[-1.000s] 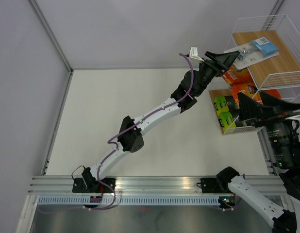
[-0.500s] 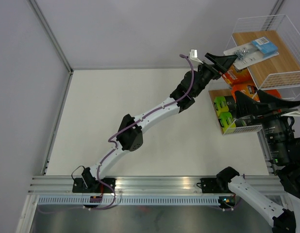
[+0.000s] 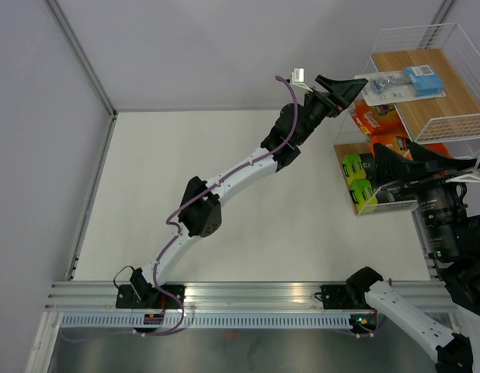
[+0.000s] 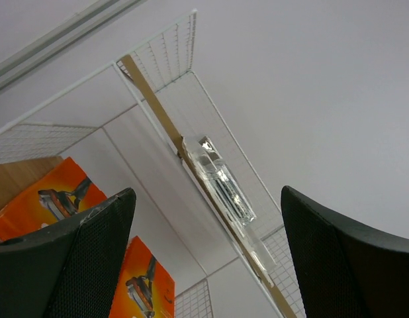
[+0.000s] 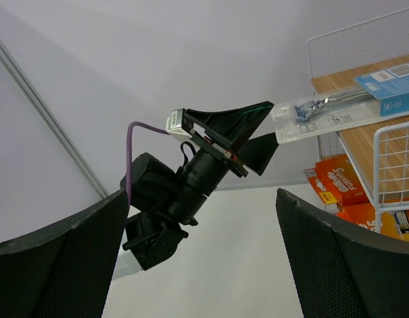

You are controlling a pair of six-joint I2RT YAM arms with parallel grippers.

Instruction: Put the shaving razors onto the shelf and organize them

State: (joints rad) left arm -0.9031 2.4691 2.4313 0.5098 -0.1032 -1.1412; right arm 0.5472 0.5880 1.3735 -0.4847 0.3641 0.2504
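Pale grey walls frame a white worktop (image 3: 170, 171). At its right, the clear blister pack (image 3: 403, 80) lies on the top tier of the shelf (image 3: 446, 101), its clear end overhanging the tier's left edge. The left claw (image 3: 355, 83) hangs just beside that end, jaws apart and gripping nothing. A careless nudge could tip the pack onto the 2 orange packs (image 3: 389, 144) below. The right claw (image 3: 397, 159), spread and empty, hovers high in front of the shelf and might snag the wire.

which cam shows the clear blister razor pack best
Top external: the whole clear blister pack lies on the top tier of the shelf, blue card showing. Right wrist shows it larger but crops the blue end; left wrist sees only its clear part from below.
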